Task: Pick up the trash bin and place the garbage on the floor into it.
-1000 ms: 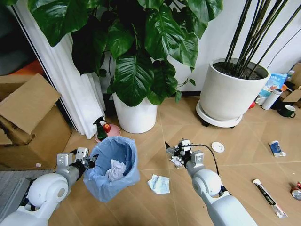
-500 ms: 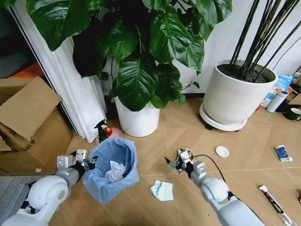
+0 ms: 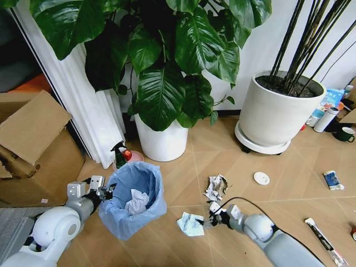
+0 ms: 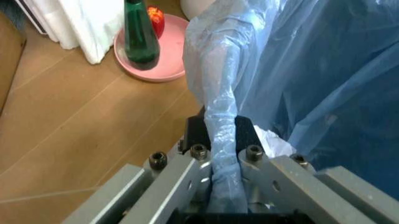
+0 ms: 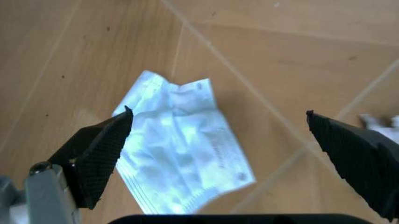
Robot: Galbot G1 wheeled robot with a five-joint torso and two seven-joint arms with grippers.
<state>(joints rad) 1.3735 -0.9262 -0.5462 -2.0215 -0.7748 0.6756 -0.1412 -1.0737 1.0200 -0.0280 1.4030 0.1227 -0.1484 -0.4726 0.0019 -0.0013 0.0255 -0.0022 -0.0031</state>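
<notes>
Since the earlier frame, right claw (image 5: 218,135) has lowered, fingers spread wide over a flat white wrapper (image 5: 184,145) on floor (image 3: 289,194). Left claw (image 4: 221,158) clamps the bag-lined trash bin's (image 3: 132,197) rim; crumpled paper (image 3: 136,201) lies inside.

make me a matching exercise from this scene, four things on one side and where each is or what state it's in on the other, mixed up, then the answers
Things
1. trash bin
2. flat white wrapper
3. crumpled paper
4. round white lid

Places or states
A. lying alone on the floor near the big white planter
B. its blue liner clamped by the left end effector
C. on the floor between the open fingers of the right end effector
D. loose on the floor, between the bin and the lid

Pairs: 1-B, 2-C, 3-D, 4-A
</notes>
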